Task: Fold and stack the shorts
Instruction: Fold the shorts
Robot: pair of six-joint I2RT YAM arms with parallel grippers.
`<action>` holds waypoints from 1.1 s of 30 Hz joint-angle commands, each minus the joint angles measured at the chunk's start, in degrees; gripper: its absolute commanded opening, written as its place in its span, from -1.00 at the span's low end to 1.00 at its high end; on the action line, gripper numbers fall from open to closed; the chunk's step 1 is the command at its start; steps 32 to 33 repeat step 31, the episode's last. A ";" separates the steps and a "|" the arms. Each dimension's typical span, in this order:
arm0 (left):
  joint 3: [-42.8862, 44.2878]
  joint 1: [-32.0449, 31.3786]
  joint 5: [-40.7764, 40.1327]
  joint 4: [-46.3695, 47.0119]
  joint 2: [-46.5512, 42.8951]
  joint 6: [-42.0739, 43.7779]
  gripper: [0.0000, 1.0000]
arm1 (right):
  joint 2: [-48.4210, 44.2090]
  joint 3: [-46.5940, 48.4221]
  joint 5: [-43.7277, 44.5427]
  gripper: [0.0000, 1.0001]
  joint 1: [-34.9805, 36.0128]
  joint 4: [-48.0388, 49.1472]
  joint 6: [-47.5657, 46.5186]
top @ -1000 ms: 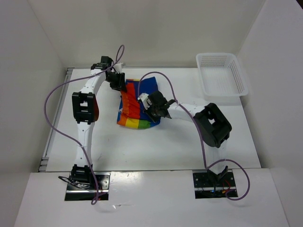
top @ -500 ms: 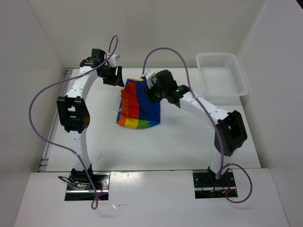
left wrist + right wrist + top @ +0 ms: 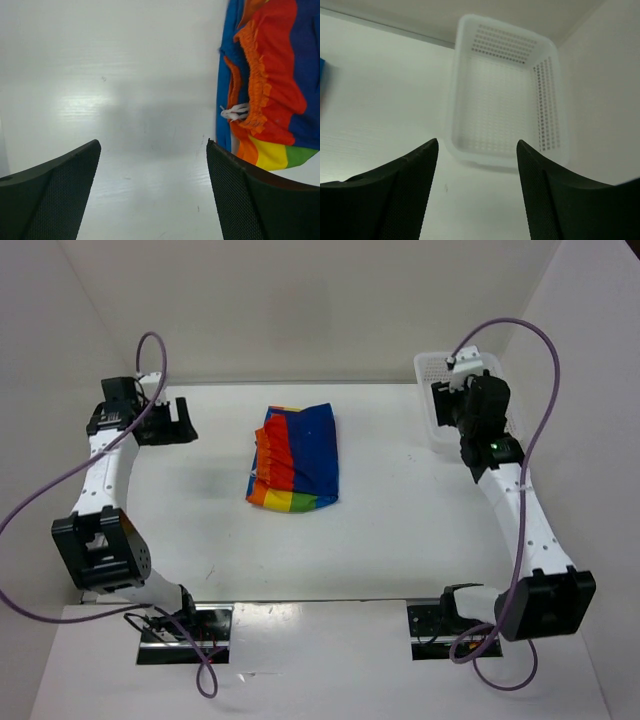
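Observation:
The rainbow-striped shorts (image 3: 295,456) lie folded into a compact rectangle at the middle of the table, blue panel on top, yellow and green at the near edge. In the left wrist view the shorts (image 3: 270,85) show their orange waistband and white drawstring (image 3: 235,112) at the right edge. My left gripper (image 3: 172,422) hangs open over bare table at the far left, well away from the shorts, with nothing between its fingers (image 3: 55,195). My right gripper (image 3: 447,405) is open at the far right, beside the basket, and also holds nothing.
A white plastic mesh basket (image 3: 500,400) stands at the back right corner; the right wrist view looks straight at the basket (image 3: 505,95) and nothing shows inside it. White walls close in the table on three sides.
Both grippers have let go of the shorts and opened. The left arm swung out to the far left and the right arm out to the basket. The shorts stay folded at the centre.

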 commanded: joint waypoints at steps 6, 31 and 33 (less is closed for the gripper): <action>-10.90 3.60 -1.83 7.16 -10.80 0.30 0.98 | -15.87 -11.62 1.50 0.43 -7.86 3.70 2.65; -18.21 3.60 -12.81 11.65 -18.54 0.30 0.98 | -30.57 -22.17 -2.81 0.52 -8.57 -4.30 3.88; -18.21 3.60 -12.81 11.65 -18.54 0.30 0.98 | -30.57 -22.17 -2.81 0.52 -8.57 -4.30 3.88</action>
